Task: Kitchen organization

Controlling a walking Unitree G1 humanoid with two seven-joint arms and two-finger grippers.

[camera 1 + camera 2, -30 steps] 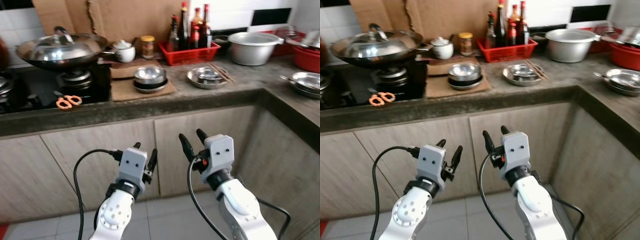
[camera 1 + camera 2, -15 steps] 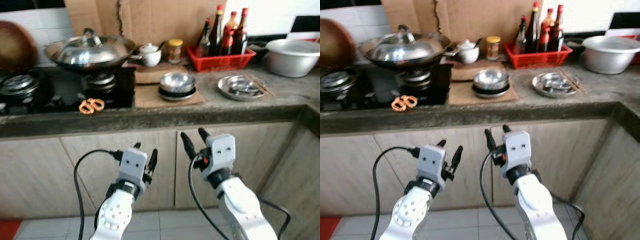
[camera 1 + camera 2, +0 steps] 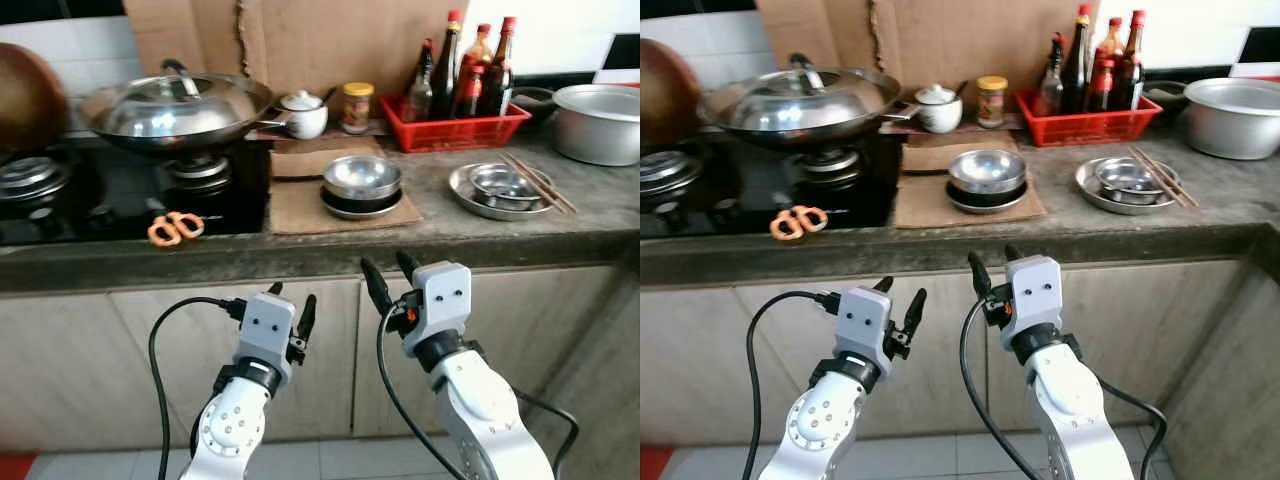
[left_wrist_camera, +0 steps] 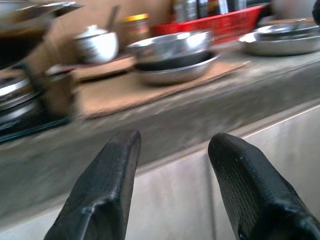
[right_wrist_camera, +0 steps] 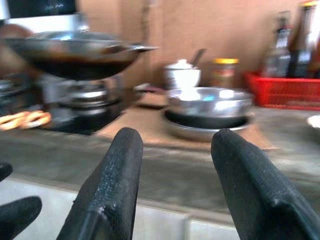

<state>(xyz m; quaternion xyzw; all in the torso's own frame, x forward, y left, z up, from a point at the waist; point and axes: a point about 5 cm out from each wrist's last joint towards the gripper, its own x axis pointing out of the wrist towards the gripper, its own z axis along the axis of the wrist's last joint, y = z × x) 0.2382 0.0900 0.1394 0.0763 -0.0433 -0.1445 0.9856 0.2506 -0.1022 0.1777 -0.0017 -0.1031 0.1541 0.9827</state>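
The left pincer (image 3: 291,303) is hovering in front of the cabinet doors (image 3: 200,350), short of the front edge of the tabletop (image 3: 300,250) and a little above its height, its two black fingers spread with nothing between them. Just beside it, the right pincer (image 3: 388,278) is hanging a little higher, its fingertips (image 3: 367,270) well above the height of that edge, also spread and holding nothing. A black cable (image 3: 160,340) is looping out from the left wrist.

Between both pincers and the cabinet face, open room is showing, and tiled floor (image 3: 330,460) is lying below them.

Past the edge, straight ahead of the right pincer, a stack of steel bowls (image 3: 362,185) is sitting on a piece of brown cardboard (image 3: 300,205), set back from the lip with bare tabletop in front. Beyond the left pincer and off to its outer side, orange-handled scissors (image 3: 175,228) are lying on the black stove top (image 3: 90,205), near the front edge. Farther back a lidded wok (image 3: 175,105) is resting on a burner.

Out to the right pincer's outer side, a steel plate (image 3: 495,200) is holding a small bowl, with chopsticks (image 3: 535,182) lying across its rim. Behind it a red basket (image 3: 462,125) of bottles is standing against the wall, with a large steel pot (image 3: 600,120) beside it. A white lidded cup (image 3: 303,115) and a jar (image 3: 356,107) are standing at the back near the wok's handle.
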